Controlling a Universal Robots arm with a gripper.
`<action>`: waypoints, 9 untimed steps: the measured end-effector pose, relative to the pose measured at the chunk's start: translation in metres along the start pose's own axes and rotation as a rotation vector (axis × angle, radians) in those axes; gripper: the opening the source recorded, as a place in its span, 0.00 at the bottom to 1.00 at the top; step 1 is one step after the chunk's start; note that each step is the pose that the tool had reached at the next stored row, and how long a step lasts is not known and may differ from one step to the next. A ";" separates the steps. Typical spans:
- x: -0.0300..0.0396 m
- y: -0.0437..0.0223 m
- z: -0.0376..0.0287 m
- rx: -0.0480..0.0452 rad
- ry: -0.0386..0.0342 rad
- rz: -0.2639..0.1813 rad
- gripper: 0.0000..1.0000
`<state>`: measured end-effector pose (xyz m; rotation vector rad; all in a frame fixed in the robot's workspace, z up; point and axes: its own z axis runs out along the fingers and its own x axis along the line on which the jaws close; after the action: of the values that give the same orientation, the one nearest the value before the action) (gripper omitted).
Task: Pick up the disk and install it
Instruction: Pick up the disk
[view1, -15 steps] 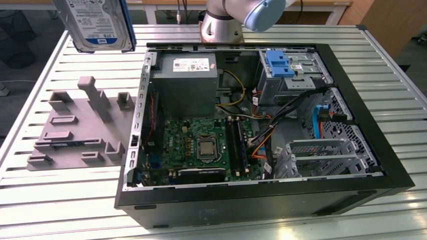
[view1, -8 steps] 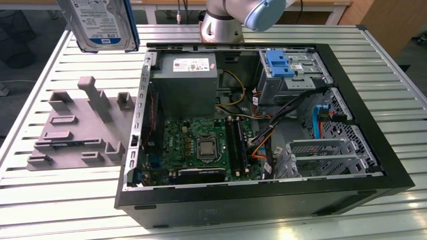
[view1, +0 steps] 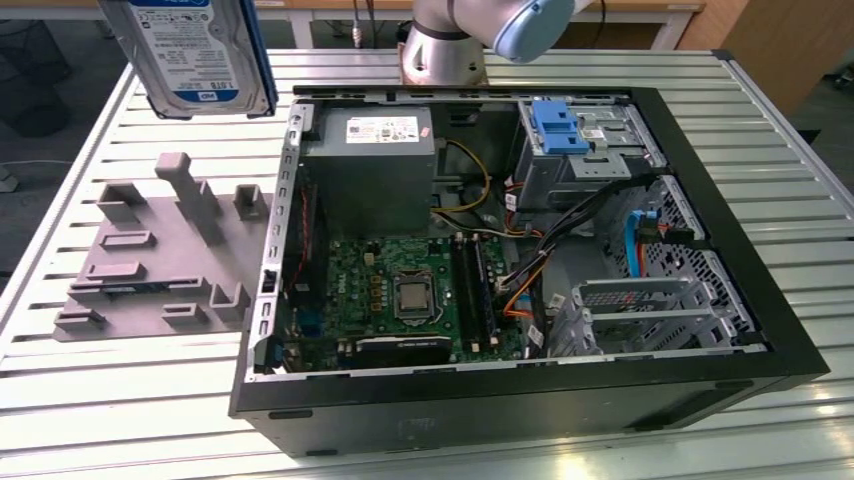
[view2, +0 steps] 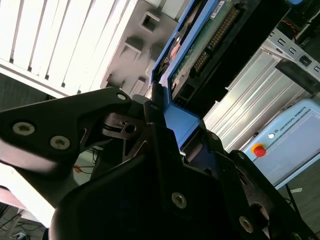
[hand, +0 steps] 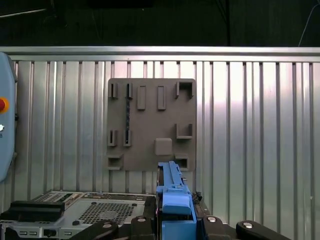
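The disk (view1: 187, 50), silver with a white-and-blue label and blue side rails, hangs upright in the air at the exterior view's upper left, above the grey fixture plate (view1: 147, 260). In the second wrist view my gripper (view2: 160, 117) is shut on the disk (view2: 210, 35), black fingers (view2: 80, 120) clamping its blue rail, with the green circuit-board side in sight. In the first wrist view the disk's blue rail (hand: 172, 192) stands edge-on between the gripper (hand: 175, 222) fingers, over the fixture plate (hand: 150, 125).
The open computer case (view1: 747, 330) lies on the slatted metal table (view1: 107, 400). It holds a grey power supply (view1: 367, 155), a motherboard (view1: 400, 290) and a blue bracket on a metal cage (view1: 558, 125). The arm's base (view1: 447, 45) stands behind the case.
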<state>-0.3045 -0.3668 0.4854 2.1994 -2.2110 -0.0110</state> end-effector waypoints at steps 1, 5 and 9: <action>0.0014 -0.0001 -0.0001 -0.0002 0.0002 0.000 0.36; 0.0024 -0.0040 0.0000 -0.0002 0.0006 0.000 0.36; 0.0023 -0.0134 0.0000 -0.0001 0.0006 0.000 0.36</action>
<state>-0.2911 -0.3692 0.4851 2.1992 -2.2107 -0.0104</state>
